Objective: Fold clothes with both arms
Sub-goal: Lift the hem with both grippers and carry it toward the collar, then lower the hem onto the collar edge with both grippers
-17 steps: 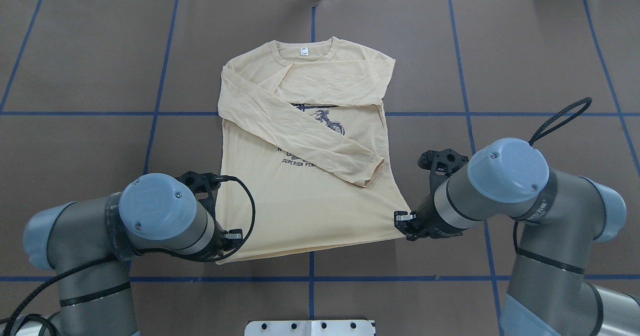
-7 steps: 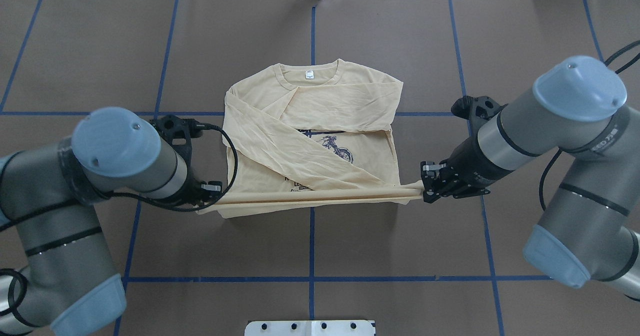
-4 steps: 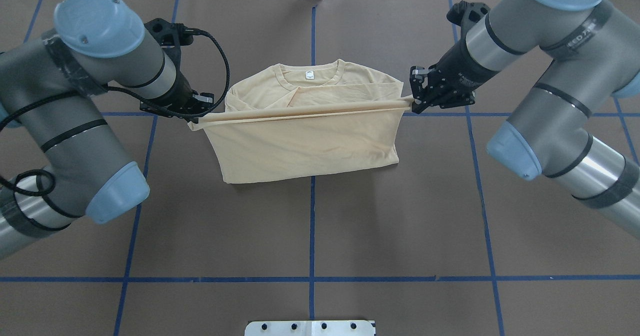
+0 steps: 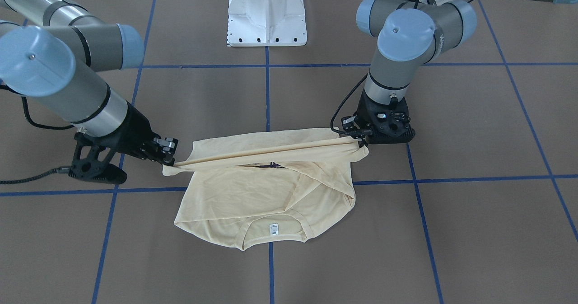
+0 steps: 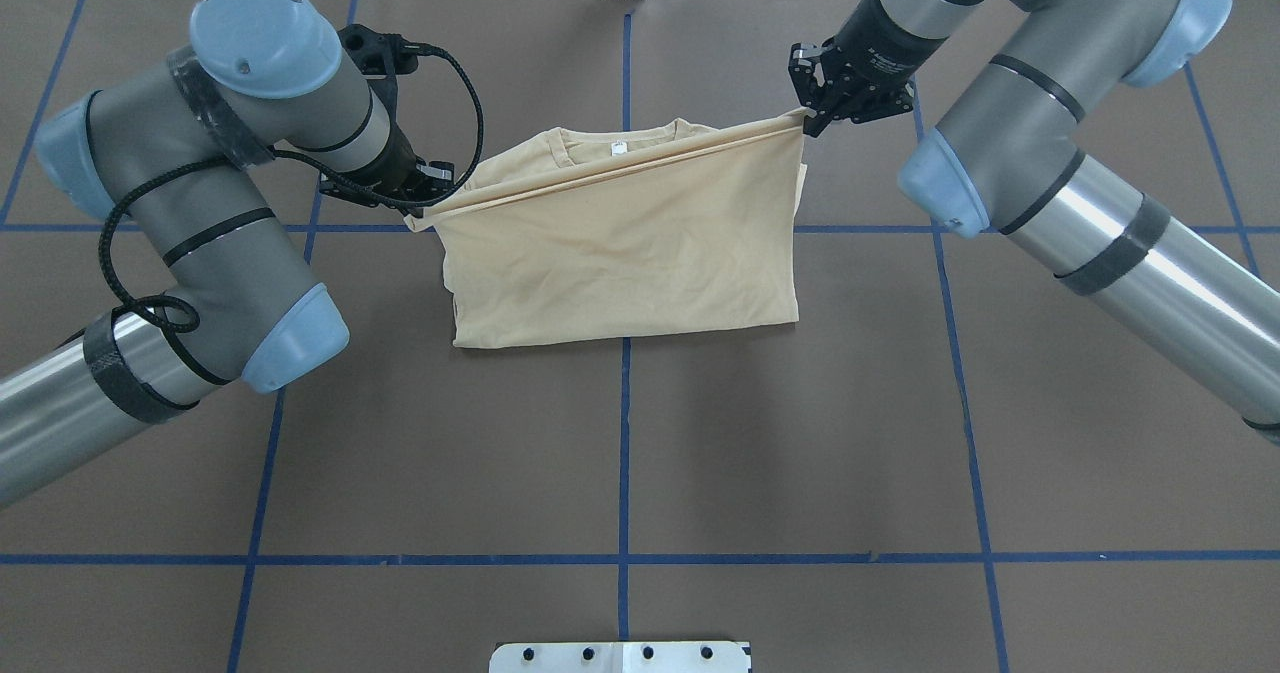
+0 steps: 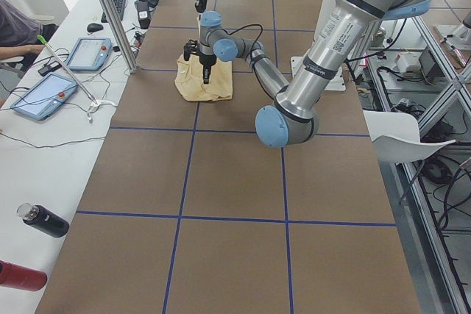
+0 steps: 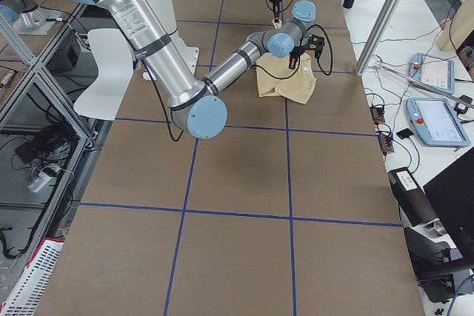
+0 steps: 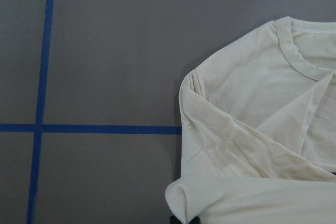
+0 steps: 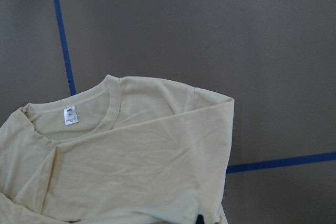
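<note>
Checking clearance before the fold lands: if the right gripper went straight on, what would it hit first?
Probably the shirt, its flat lower layer near the collar, then the table. The right gripper is shut on the hem; its height is unclear.

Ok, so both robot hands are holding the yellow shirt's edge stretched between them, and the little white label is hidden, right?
No, the label is not hidden: the overhead view shows it inside the collar. The left gripper and right gripper do hold the shirt by its edge, stretched between them.
</note>
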`<state>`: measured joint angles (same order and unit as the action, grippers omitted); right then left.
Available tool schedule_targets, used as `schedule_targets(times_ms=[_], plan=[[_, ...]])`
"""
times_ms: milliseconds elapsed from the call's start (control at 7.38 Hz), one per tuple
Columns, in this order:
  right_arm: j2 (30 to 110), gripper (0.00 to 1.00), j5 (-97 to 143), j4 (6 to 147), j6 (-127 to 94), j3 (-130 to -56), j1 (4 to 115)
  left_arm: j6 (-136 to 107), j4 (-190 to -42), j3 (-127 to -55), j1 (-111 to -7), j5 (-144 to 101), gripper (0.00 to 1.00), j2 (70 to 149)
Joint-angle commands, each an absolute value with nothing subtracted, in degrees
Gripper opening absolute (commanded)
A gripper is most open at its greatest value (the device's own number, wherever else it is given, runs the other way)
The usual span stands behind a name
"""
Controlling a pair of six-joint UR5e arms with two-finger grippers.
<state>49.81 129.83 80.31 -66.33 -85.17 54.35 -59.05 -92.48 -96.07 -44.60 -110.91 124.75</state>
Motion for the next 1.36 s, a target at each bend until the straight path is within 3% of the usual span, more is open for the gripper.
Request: schedule_targets(times_ms=[0, 271, 813, 1220], plan=[[47.3, 0.0, 129.1, 70.4, -66.7, -74.4, 54.1, -59.4, -103.1, -90.0, -47.0, -108.4, 0.0, 125.0], [47.1, 0.0, 129.1, 69.8, -66.8, -72.3, 54.0, -59.7, -111.8, -81.8, -47.3, -108.4, 0.0, 125.9], [44.8, 0.0, 129.0, 69.7, -66.9, -68.4, 52.1, -64.2, -112.0, -76.0, -46.0, -108.3, 0.0, 132.5], [44.9, 0.0, 128.8, 69.7, -66.9, -67.6, 51.8, -65.1, -112.3, -72.8, -45.3, -106.0, 0.0, 133.2]])
